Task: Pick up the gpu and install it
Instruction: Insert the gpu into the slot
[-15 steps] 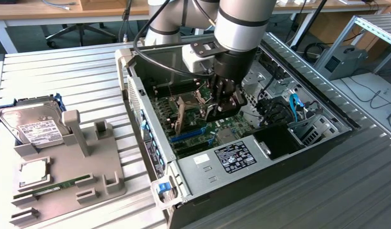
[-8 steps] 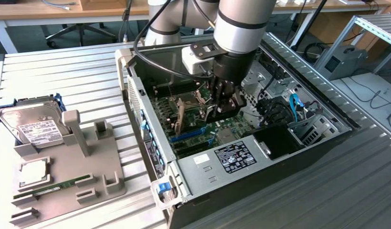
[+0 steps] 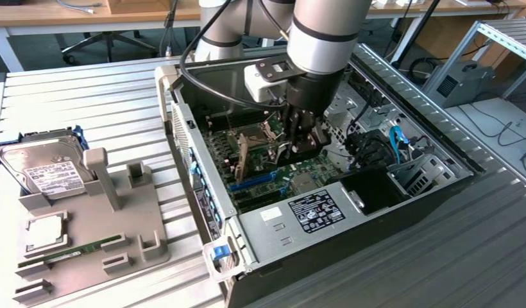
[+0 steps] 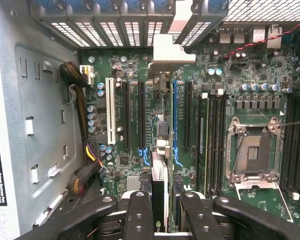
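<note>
So the open PC case point(image 3: 331, 212) lies on its side on the slatted table point(image 3: 92, 102), motherboard point(image 3: 272, 167) facing up inside. The gripper point(image 3: 301, 144) is down in the case over the board, with the gpu point(image 4: 159, 150) standing on edge between its fingers, above the slots. On the exterior view's left sits a parts tray point(image 3: 117, 237) holding the hard drive point(image 3: 45, 170) and RAM stick point(image 3: 75, 250).
</note>
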### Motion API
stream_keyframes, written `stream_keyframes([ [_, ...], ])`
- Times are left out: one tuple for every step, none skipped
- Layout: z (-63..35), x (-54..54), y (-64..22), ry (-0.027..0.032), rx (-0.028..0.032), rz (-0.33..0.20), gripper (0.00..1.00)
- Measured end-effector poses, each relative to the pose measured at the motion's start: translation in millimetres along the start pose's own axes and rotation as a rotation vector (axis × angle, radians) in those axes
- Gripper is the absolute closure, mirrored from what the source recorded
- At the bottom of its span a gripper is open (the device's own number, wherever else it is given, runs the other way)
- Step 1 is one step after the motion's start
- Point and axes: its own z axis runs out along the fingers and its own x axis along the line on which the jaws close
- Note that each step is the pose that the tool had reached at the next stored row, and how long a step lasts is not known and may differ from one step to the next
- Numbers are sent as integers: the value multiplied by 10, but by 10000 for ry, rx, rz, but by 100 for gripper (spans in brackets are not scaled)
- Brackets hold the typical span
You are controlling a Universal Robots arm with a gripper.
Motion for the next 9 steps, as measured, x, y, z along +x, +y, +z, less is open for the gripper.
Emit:
stream_keyframes([
  [3,0,0,0,0,0,74],
  [5,0,0,0,0,0,74],
  [9,0,0,0,0,0,74],
  [11,0,0,-1,0,0,74],
  [14,0,1,-1,0,0,74],
  [16,0,1,0,0,0,74],
  [20,0,1,0,0,0,74],
  [22,0,1,0,0,0,74],
  [25,0,1,0,0,0,74],
])
